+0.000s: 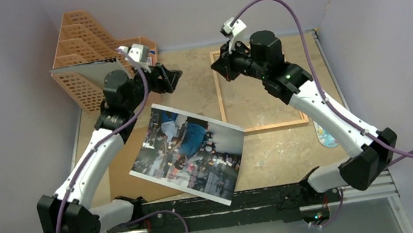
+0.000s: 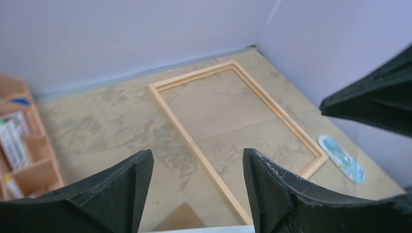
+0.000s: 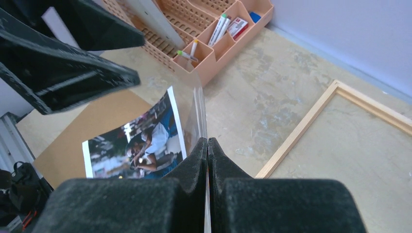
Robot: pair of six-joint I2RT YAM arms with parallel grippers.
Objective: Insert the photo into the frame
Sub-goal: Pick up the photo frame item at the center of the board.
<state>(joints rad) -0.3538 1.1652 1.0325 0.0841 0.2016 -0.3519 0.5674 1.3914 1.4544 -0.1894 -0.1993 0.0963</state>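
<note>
Base rail [image 1: 276, 195] by the arm mounts has the photo's near corner lying over it. Photo [image 1: 188, 152] sits skewed, its right corner at the frame's near left corner, mostly on a brown backing panel [image 1: 124, 177].

Orange file rack [image 1: 82, 48] is far left of the frame, its front partly behind the left arm.

Left gripper [image 2: 197, 153] hovers between rack and frame, jaws wide, nothing in them. Photo lies base-side of its fingertips, showing only as a white sliver at the bottom edge of its wrist view.

Photo and frame meet at that corner, no open room there.

Right gripper [image 3: 207, 141] is over the frame's far left corner and hides part of the left rail in the top view. Its jaws are fully closed. A thin clear sheet [image 3: 199, 114] looks pinched between the pads; edges faint, extent hard to make out.

Frame's right rail runs near the table's right edge. Small blue-white item [image 1: 325, 135] lies just right of the frame, can't identify it.
</note>
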